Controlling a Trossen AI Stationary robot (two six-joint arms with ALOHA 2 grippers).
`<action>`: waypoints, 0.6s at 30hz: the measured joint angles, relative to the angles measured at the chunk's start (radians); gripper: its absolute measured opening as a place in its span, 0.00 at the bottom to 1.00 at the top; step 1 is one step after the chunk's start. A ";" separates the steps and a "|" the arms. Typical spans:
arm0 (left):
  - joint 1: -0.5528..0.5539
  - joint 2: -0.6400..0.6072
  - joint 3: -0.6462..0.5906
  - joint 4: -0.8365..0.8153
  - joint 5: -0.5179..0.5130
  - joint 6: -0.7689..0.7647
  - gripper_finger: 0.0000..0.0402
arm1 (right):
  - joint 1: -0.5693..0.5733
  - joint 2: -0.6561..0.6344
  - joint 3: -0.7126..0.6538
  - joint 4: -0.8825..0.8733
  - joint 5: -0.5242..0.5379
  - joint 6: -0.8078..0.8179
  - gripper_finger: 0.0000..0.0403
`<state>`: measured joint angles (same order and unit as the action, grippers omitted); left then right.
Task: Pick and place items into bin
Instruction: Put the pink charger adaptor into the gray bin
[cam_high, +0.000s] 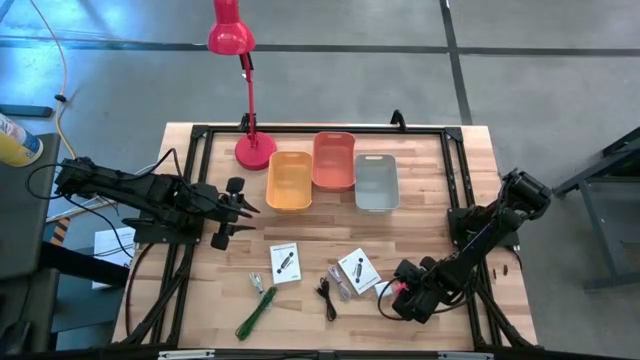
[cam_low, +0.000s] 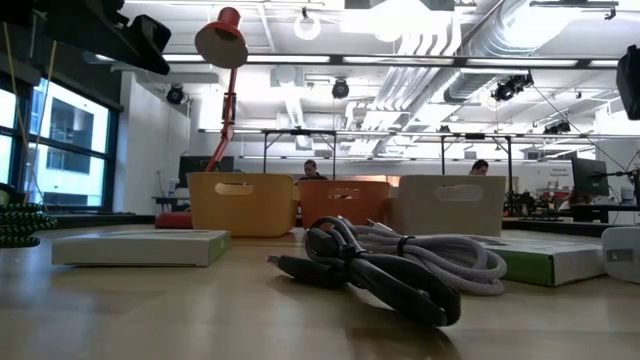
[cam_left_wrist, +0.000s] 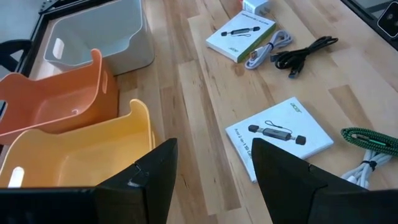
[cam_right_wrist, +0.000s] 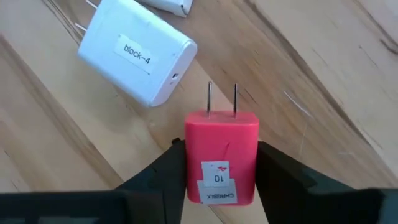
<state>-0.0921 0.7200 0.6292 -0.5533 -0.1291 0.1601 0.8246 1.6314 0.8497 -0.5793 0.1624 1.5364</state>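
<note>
Looking barely started: yellow bin, orange bin and grey bin sit empty at 12 o'clock, right gripper at 4 o'clock clamped around pink charger block, left gripper spread idle at 9, cards, cables, white charger block not binned yet

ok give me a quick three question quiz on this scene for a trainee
1. True or false: the right hand has its fingers on either side of a pink charger block.
2. How many bins stand in the row on the table, and in what colours?
A) two: yellow, grey
B) three: yellow, orange, grey
C) four: yellow, orange, grey, red
3. Fill in: the label on the white charger block lying beside the pink one reads "____-4".

Key:
1. True; whether the grip is firm cannot be told.
2. B
3. block
</note>
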 joint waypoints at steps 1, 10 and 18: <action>0.000 0.000 0.000 0.000 -0.006 0.000 0.48 | 0.000 0.000 0.000 0.000 0.001 0.000 0.37; 0.000 0.000 0.000 0.000 -0.022 0.000 0.48 | 0.000 0.000 0.000 -0.009 -0.001 -0.015 0.52; 0.000 0.000 0.000 0.000 -0.022 0.000 0.48 | 0.000 0.000 0.000 -0.019 -0.001 -0.018 0.54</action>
<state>-0.0921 0.7200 0.6292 -0.5533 -0.1509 0.1600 0.8246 1.6314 0.8497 -0.5983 0.1612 1.5180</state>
